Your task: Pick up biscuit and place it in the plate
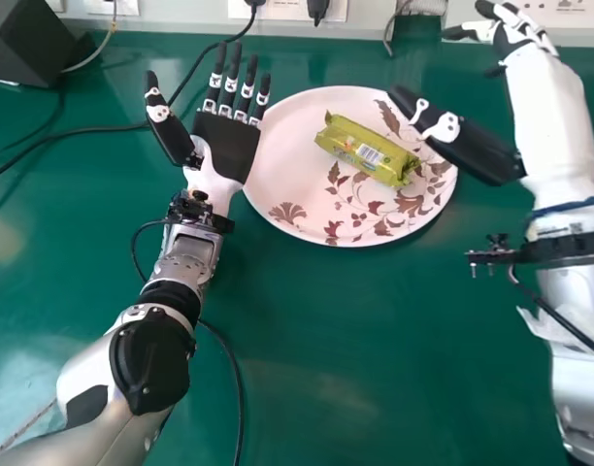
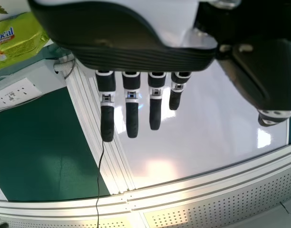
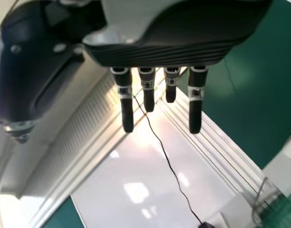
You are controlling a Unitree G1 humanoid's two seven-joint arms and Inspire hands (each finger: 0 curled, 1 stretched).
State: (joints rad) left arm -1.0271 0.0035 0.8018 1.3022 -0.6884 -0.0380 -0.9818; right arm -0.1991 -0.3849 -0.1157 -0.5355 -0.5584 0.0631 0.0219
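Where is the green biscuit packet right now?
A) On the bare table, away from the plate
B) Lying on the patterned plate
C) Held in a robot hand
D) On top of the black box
B: the packet lies flat on the plate, with no robot hand gripping it.

The right hand [image 1: 477,148] is hiding part of the round, pale, leaf-printed plate's [image 1: 292,136] rim with its thumb. Left of the left hand's [image 1: 226,146] fingers, a black, boxy object [image 1: 20,44] is running out of the head view; beside those fingers, the left wrist view is cutting off the shiny green biscuit packet [image 2: 17,42].
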